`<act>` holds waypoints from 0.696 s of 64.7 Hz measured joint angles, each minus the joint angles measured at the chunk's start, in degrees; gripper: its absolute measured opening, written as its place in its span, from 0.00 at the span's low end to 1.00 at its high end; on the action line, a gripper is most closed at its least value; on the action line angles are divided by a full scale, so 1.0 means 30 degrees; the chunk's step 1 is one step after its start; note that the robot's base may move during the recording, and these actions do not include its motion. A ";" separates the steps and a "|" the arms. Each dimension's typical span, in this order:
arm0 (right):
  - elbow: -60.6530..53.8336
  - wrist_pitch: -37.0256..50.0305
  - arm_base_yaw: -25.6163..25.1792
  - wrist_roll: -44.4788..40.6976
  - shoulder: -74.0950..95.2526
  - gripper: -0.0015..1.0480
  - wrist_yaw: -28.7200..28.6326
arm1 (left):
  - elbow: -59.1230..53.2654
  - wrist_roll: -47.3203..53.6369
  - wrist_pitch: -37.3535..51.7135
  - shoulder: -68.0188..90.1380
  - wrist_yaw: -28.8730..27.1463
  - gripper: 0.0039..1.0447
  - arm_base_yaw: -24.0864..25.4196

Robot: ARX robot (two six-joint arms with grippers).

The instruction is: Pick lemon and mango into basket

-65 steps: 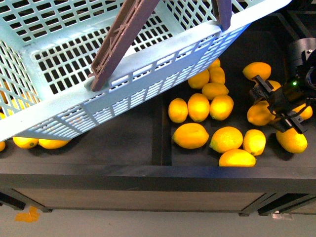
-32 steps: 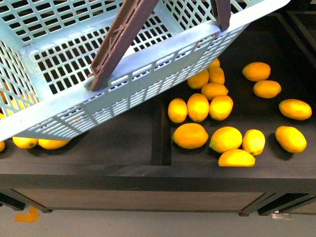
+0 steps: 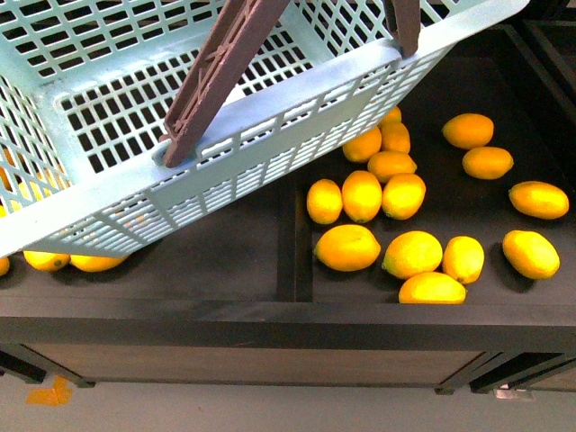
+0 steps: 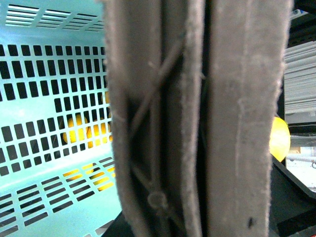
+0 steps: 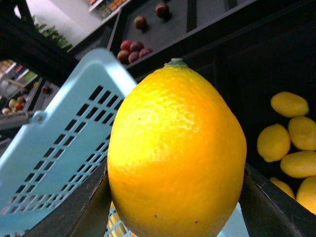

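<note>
In the right wrist view a bright yellow lemon (image 5: 175, 153) fills the middle, clamped between my right gripper's (image 5: 175, 210) dark fingers (image 5: 74, 212). It hangs beside the basket's (image 5: 64, 138) pale teal slotted wall. In the front view the basket (image 3: 270, 117) hangs tilted over the shelf's left side, brown handle (image 3: 220, 72) up; neither gripper shows there. The left wrist view is filled by that handle (image 4: 197, 118), on which my left gripper is shut, with the teal wall (image 4: 49, 98) behind. I cannot pick out the mango; yellow fruits (image 3: 72, 261) peek from under the basket.
Several loose lemons (image 3: 396, 225) lie in the dark shelf's right compartment, with a raised divider (image 3: 295, 243) to their left. The shelf's front edge (image 3: 288, 315) runs below them. Dark red fruits (image 5: 131, 49) sit on a shelf far behind the basket.
My right gripper, down among the right-hand lemons a second ago, has lifted out of the front view with one lemon. The basket has barely shifted.
</note>
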 joint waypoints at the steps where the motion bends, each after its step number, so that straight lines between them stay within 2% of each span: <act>1: 0.0146 0.0000 0.0255 -0.0102 0.0168 0.59 0.0131 | 0.0000 0.0000 0.0000 0.0000 0.0000 0.14 0.0000; 16: 0.1158 -0.0619 0.1829 -0.0918 0.1304 0.59 0.0787 | 0.0000 -0.0007 0.0000 0.0000 0.0015 0.14 0.0000; 23: 0.1151 -0.0583 0.1894 -0.1282 0.1443 0.74 0.1049 | 0.0000 -0.0007 0.0000 0.0000 0.0022 0.14 -0.0007; 27: 0.0998 -0.0291 0.1741 -0.1341 0.1311 0.85 0.1370 | 0.0000 -0.0007 0.0000 0.0000 0.0007 0.14 0.0000; 32: 0.0510 -0.0007 0.1457 -0.1260 0.0714 0.93 0.1661 | 0.0000 -0.0007 0.0000 0.0000 0.0000 0.14 0.0000; 38: -0.0211 0.0291 0.0867 -0.1260 -0.0415 0.91 0.1749 | -0.0007 0.0080 -0.0022 0.0000 0.0153 0.14 -0.0007; 45: -0.1443 -0.0073 -0.0452 -0.1450 -0.3089 0.92 0.3228 | 0.0000 0.0015 -0.0044 -0.0007 -0.0029 0.14 -0.0015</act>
